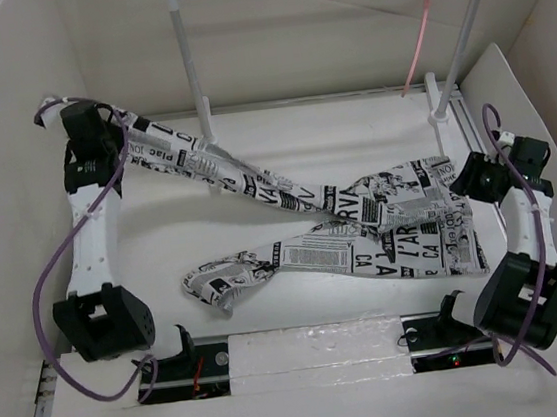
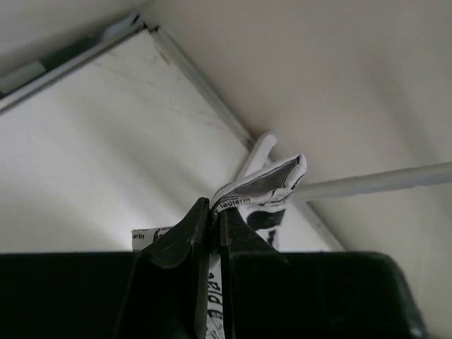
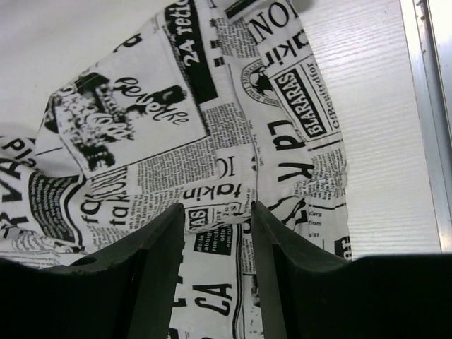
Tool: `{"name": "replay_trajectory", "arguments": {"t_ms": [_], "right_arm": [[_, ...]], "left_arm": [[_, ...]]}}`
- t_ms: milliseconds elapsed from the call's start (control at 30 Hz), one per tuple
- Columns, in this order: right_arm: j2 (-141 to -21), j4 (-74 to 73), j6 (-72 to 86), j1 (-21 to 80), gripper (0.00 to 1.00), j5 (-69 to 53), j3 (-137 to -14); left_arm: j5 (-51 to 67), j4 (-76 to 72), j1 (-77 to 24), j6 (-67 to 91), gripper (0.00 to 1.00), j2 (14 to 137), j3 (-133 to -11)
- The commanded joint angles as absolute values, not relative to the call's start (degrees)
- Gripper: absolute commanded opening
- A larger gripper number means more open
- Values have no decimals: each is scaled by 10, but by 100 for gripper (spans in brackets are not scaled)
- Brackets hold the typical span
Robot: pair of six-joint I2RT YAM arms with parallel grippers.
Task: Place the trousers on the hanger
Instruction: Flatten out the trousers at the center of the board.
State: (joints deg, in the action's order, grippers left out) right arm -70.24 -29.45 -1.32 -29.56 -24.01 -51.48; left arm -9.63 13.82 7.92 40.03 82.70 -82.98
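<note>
Trousers [image 1: 361, 224], soft newsprint cloth, hem tight in left hand [image 2: 210, 212], right hand [image 3: 217, 208] half-open above.

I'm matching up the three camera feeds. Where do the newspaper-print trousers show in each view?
Top external: the trousers lie across the middle of the white table, one leg stretched up-left to the left gripper.
Left wrist: only a leg hem, centre, pinched in the shut left gripper.
Right wrist: they fill the left and middle, under the open right gripper.
Shared landmark: the white table.
</note>
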Motion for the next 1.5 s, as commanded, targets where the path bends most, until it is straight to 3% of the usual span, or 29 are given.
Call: {"name": "replay_trajectory", "arguments": {"t_ms": [0,100,133,167,200,233,267,433,500,533,667,733,833,967,1200,1467], "right_arm": [[-675,-309,-20,-279,48,-250,-503],[-646,-305,-18,-264,48,-269,-472],[-636,-306,-18,-258,48,-266,-458],[-620,-315,-19,-251,48,-259,-454],[-612,-316,-18,-236,48,-255,-449],[-605,-315,-17,-229,48,-255,-439],[-598,-314,-17,-221,48,-262,-432],[-589,-323,-35,-189,47,-281,-436],[-574,-323,-40,-155,45,-279,-432],[-570,-323,-40,-145,43,-285,-427],[-552,-301,-40,-107,5,-309,-388],[-553,-294,-45,-86,1,-315,-368],[-564,-286,-62,-69,4,-339,-366],[-598,-313,-104,-31,36,-347,-396],[-609,-331,-125,-14,39,-352,-410],[-589,-326,-105,9,39,-340,-406]], "left_arm": [[-137,155,115,426,0,769,-756],[-174,145,159,459,0,722,-602],[-162,136,197,461,26,711,-563],[-146,127,222,468,47,710,-535],[-95,124,246,481,63,716,-490],[-76,119,265,483,88,722,-475],[-66,120,273,482,99,725,-475],[-84,157,252,447,99,719,-561],[-103,175,216,432,96,719,-593],[-100,175,207,428,89,715,-594],[-109,158,162,411,80,730,-584],[-140,183,139,411,79,789,-616],[-178,221,125,424,79,853,-642],[-161,200,125,448,79,895,-638],[-173,219,125,454,75,962,-663],[-198,225,113,456,56,1027,-678]]}}
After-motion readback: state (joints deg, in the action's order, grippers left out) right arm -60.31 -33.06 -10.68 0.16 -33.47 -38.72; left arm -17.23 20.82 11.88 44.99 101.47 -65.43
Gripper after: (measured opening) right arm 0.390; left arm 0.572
